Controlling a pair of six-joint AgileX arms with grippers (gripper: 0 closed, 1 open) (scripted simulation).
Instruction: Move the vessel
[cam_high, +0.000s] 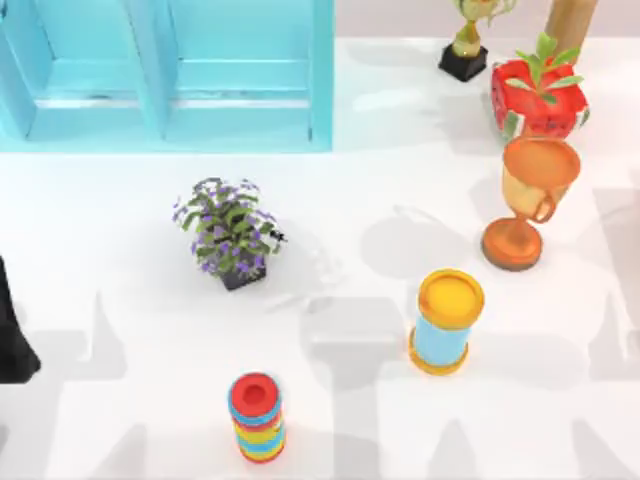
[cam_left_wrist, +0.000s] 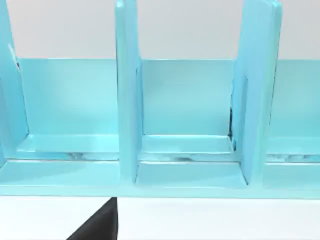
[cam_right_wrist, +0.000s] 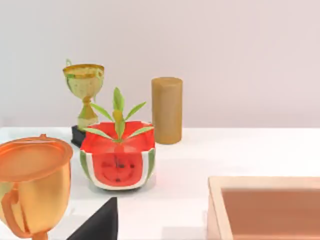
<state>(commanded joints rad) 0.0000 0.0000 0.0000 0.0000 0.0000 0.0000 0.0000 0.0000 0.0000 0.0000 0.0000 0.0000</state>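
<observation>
Which item is the vessel I cannot tell. A blue cylinder with yellow top and base (cam_high: 445, 322) stands right of centre. A cylinder striped red, yellow and blue with a red hollow top (cam_high: 256, 416) stands near the front edge. An orange trophy cup (cam_high: 528, 202) (cam_right_wrist: 32, 185) stands at the right. My left arm (cam_high: 12, 345) is a dark shape at the left edge, far from all of them. A dark wedge of my left gripper (cam_left_wrist: 100, 225) faces the cyan shelf. A dark wedge of my right gripper (cam_right_wrist: 100, 222) sits near the orange cup.
A cyan shelf unit (cam_high: 170, 75) (cam_left_wrist: 185, 125) fills the back left. A purple-flowered pot plant (cam_high: 230, 232) stands left of centre. At the back right are a watermelon planter (cam_high: 538, 95) (cam_right_wrist: 117, 162), a gold-green trophy (cam_high: 468, 40) (cam_right_wrist: 84, 85) and a tan cylinder (cam_high: 570, 25) (cam_right_wrist: 166, 110). A wooden tray (cam_right_wrist: 265, 205) lies nearby.
</observation>
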